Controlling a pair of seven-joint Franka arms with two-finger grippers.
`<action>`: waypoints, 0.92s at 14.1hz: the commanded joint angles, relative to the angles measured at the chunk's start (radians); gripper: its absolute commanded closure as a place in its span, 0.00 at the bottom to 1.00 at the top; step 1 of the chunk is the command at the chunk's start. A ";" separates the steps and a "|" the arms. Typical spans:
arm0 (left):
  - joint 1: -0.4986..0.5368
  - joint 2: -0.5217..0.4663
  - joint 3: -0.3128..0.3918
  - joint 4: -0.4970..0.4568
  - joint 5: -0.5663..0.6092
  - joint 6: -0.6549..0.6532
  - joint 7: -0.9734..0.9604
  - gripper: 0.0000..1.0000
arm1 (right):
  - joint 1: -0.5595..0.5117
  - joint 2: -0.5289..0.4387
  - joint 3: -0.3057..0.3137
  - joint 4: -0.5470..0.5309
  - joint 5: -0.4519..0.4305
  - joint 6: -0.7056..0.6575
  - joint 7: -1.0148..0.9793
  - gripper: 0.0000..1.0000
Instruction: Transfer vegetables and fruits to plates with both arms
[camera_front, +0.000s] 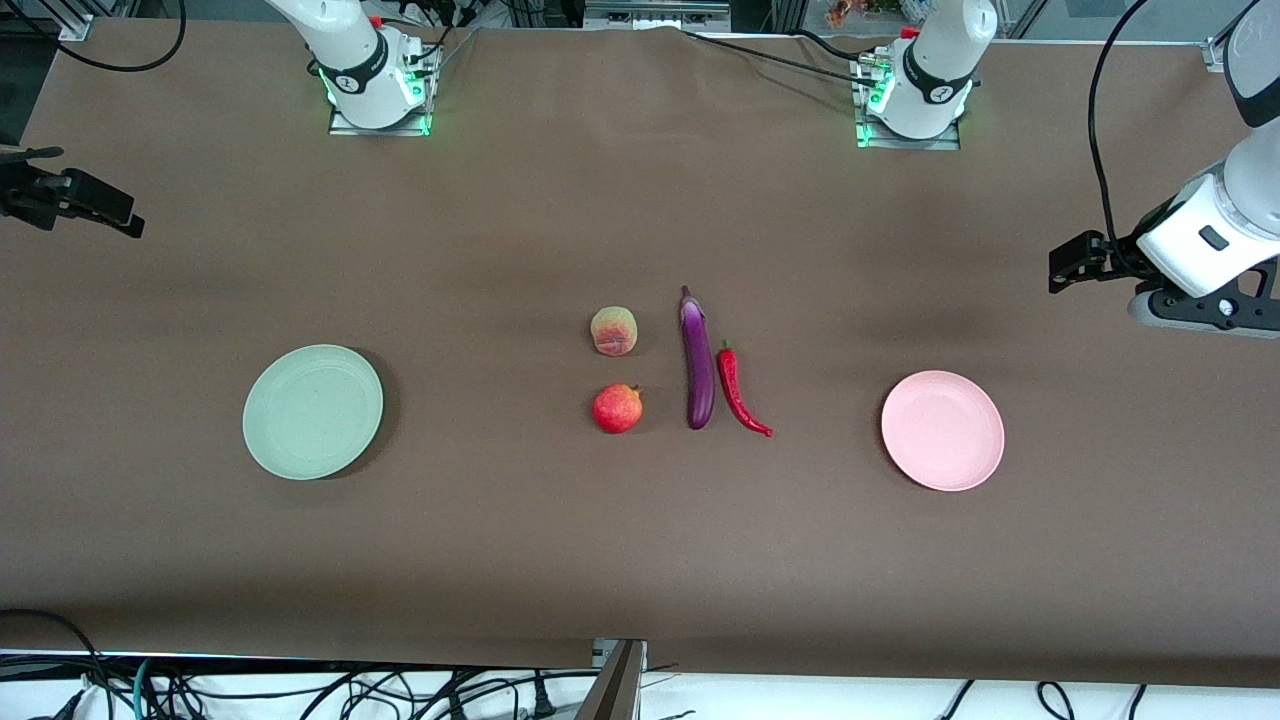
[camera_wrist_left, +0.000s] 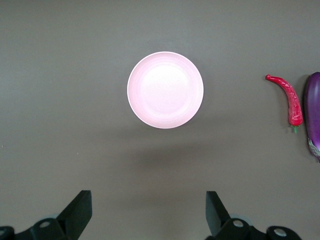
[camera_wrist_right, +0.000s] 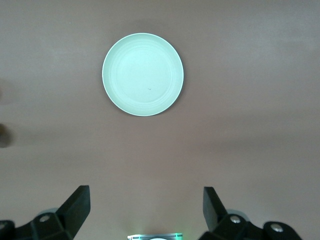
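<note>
Four items lie mid-table. The peach (camera_front: 613, 331) sits farther from the front camera than the red pomegranate (camera_front: 617, 408). Beside them, toward the left arm's end, lie the purple eggplant (camera_front: 698, 362) (camera_wrist_left: 313, 112) and the red chili (camera_front: 740, 392) (camera_wrist_left: 289, 97). The bare pink plate (camera_front: 942, 430) (camera_wrist_left: 165, 90) is toward the left arm's end. The bare pale green plate (camera_front: 313, 411) (camera_wrist_right: 143, 74) is toward the right arm's end. My left gripper (camera_front: 1062, 268) (camera_wrist_left: 148, 200) hangs open, high over the table's left-arm end. My right gripper (camera_front: 122, 212) (camera_wrist_right: 146, 197) hangs open, high over the right-arm end.
Brown cloth (camera_front: 500, 520) covers the whole table. The two arm bases (camera_front: 378, 95) (camera_front: 912, 105) stand at the edge farthest from the front camera. Cables (camera_front: 300, 690) and a metal bracket (camera_front: 618, 675) lie past the edge nearest it.
</note>
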 joint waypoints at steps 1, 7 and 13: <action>-0.012 0.025 0.000 0.035 0.003 -0.022 -0.019 0.00 | -0.008 0.006 0.000 0.009 0.001 0.001 -0.021 0.00; -0.038 0.079 0.002 0.034 0.004 -0.023 -0.047 0.00 | -0.014 0.031 -0.017 0.004 0.033 0.005 -0.025 0.00; -0.046 0.259 0.002 0.037 -0.135 0.085 -0.071 0.00 | -0.003 0.075 -0.014 0.008 0.025 0.030 -0.025 0.00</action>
